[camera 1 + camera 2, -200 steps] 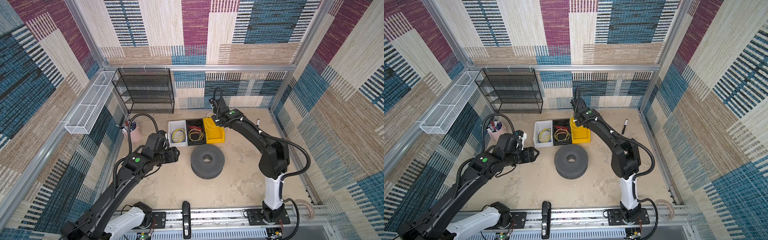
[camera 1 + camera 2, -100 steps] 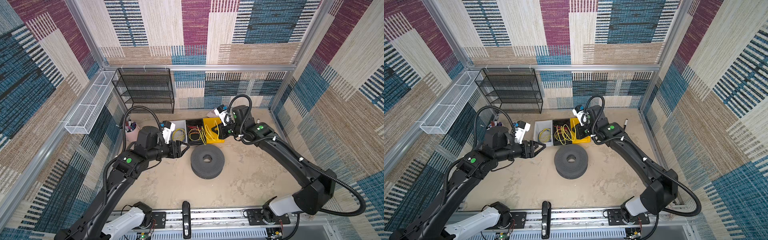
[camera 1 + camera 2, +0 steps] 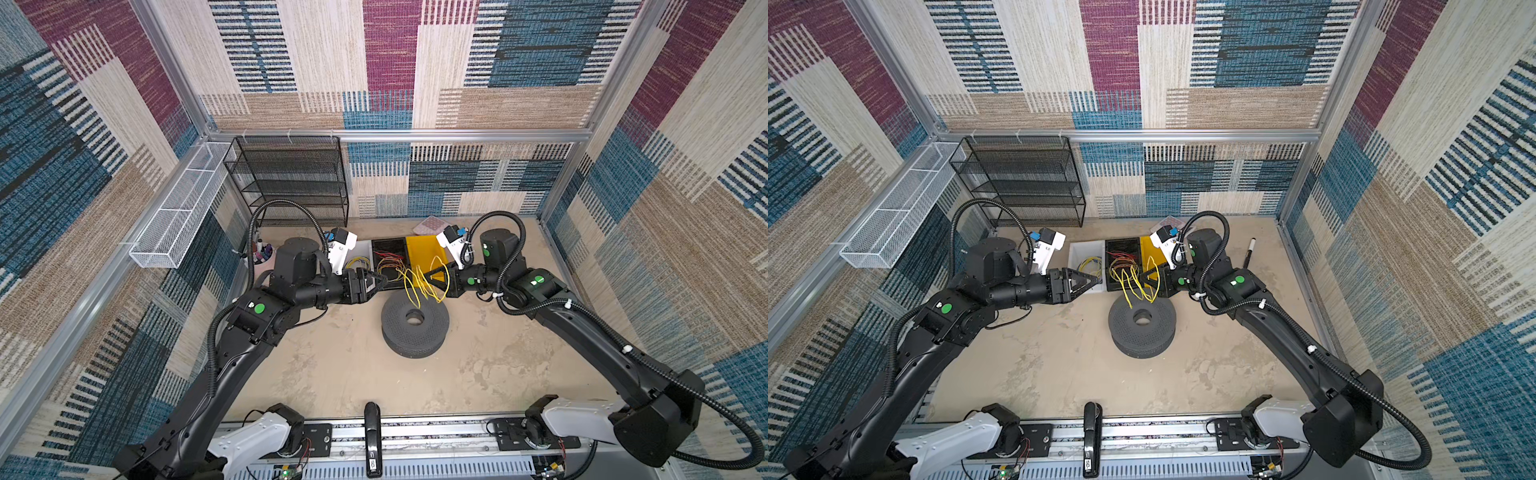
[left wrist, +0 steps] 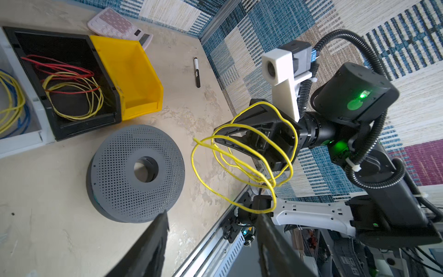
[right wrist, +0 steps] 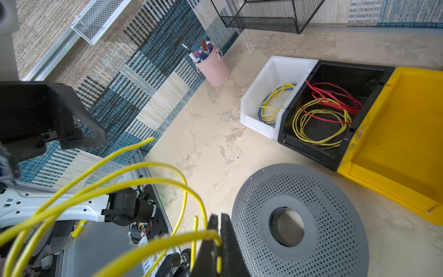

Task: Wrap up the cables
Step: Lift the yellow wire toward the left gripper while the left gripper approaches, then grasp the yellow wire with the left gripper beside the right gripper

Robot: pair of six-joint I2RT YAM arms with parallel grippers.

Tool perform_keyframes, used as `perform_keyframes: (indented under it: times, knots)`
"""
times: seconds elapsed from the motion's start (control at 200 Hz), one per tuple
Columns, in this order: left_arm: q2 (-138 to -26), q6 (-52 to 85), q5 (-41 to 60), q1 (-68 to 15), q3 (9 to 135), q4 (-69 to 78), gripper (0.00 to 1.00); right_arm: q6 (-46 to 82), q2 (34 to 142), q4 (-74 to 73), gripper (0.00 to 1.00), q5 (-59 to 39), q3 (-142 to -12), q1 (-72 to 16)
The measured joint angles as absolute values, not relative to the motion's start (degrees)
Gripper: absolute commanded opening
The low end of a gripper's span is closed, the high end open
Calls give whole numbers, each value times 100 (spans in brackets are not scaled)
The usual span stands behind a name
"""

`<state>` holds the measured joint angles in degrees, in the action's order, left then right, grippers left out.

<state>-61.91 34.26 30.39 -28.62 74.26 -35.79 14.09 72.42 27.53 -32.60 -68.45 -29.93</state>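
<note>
The cables are one thin yellow wire (image 3: 411,291) (image 3: 1128,291) hanging in loose loops just above the grey perforated spool (image 3: 399,332) (image 3: 1125,332). My right gripper (image 3: 430,276) (image 3: 1144,276) (image 5: 219,230) is shut on one strand of it, as the right wrist view shows, with loops (image 5: 148,164) spreading away. My left gripper (image 3: 384,282) (image 3: 1098,281) (image 4: 213,230) stands open, level with the right one and facing it, a short gap from the loops (image 4: 192,159). Nothing sits between its fingers (image 4: 153,239).
Behind the spool stand a white bin (image 3: 365,249) with a yellow-and-blue coil, a black bin (image 3: 388,245) with a red and yellow bundle, and a yellow bin (image 3: 424,249). A pink cup of markers (image 5: 213,69), a calculator (image 4: 115,24), a marker pen (image 4: 197,72) and a black mesh shelf (image 3: 291,178) line the back.
My right arm swung out from the yellow bin, carrying the yellow wire over the spool. My left gripper moved right toward the loops.
</note>
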Motion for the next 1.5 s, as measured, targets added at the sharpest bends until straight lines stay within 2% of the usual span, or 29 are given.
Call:
perform_keyframes:
  times: [0.26, 0.386, 0.691, 0.806, 1.042, 1.227, 1.262, 1.272, 1.498]
  knots:
    - [-6357, 4346, 3179, -3118, 7166, -2888, 63, 1474, 7159, 2515, 0, -3227, -6661, -3009]
    - [-6451, 4840, 3374, -3146, 6759, -2233, 59, 1472, 7116, 2467, 0, -3138, -6591, -3041]
    - [-6742, 5210, 3483, -3275, 6958, -1653, 52, 1470, 7057, 2344, 0, -3015, -6493, -3118]
    - [-6967, 5212, 3487, -3282, 7120, -1625, 42, 1470, 7043, 2338, 0, -2978, -6497, -3144]
    - [-7105, 5251, 3483, -3315, 7065, -1581, 28, 1470, 6969, 2281, 0, -2945, -6486, -3159]
    - [-7094, 5280, 3461, -3317, 7006, -1590, 10, 1468, 6908, 2237, 0, -2932, -6436, -3188]
    - [-7087, 5288, 3459, -3317, 6995, -1590, 4, 1468, 6890, 2231, 0, -2917, -6429, -3190]
    - [-7085, 5288, 3459, -3317, 6995, -1592, 0, 1468, 6886, 2228, 0, -2908, -6427, -3190]
    - [-6928, 5286, 3291, -3315, 6954, -1750, 0, 1470, 6678, 2171, 0, -2689, -6257, -3192]
